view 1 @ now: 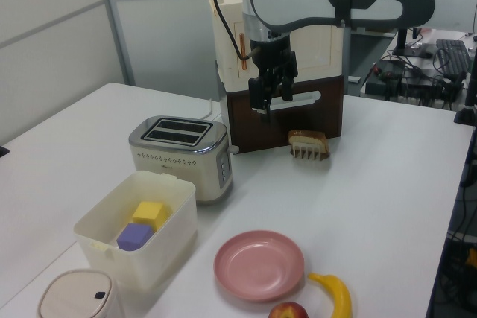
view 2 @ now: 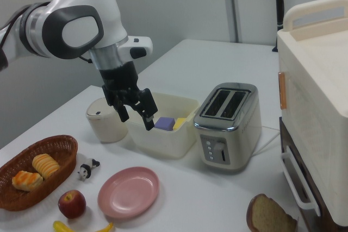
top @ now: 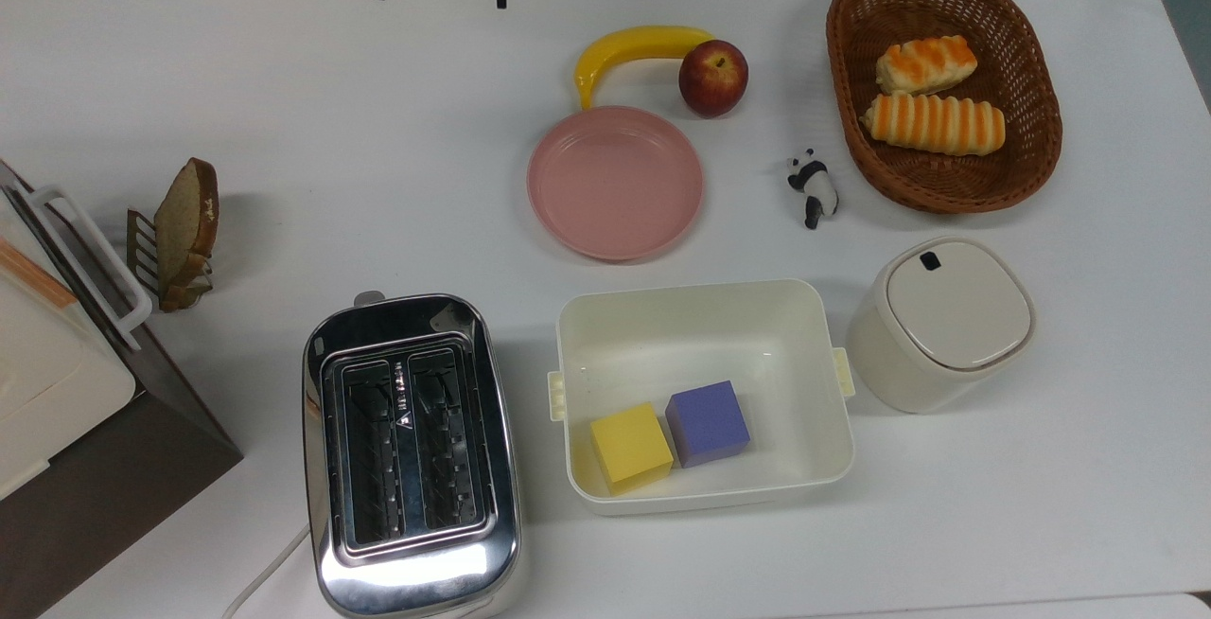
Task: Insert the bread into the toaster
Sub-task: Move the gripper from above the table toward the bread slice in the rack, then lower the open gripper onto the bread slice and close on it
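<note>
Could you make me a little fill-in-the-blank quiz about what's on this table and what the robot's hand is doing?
1. The bread stands on edge in a small ____, not in the toaster.
2. The cream bin holds a yellow cube and a ____ one.
3. The wicker basket holds ____ striped rolls.
4. The hand hangs above the table, its fingers open and holding ____.

Missing words: rack; purple; two; nothing
</note>
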Controlling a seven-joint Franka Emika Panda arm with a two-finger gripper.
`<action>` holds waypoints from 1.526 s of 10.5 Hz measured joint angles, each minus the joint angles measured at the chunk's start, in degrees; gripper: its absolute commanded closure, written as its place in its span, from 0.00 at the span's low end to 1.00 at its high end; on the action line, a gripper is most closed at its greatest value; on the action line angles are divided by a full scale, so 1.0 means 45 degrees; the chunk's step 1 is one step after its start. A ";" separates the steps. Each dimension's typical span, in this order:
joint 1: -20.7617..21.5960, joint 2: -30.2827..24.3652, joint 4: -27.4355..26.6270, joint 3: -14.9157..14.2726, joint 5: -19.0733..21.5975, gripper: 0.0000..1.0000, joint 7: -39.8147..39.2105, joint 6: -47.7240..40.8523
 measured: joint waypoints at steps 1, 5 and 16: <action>0.0009 0.0000 -0.0002 -0.0001 0.0230 0.00 0.0000 0.0000; -0.0115 0.0002 -0.0056 -0.0065 0.0355 0.00 -0.0243 0.0000; -0.2735 0.0678 -0.2436 -0.0284 -0.1481 0.00 -0.5329 0.3667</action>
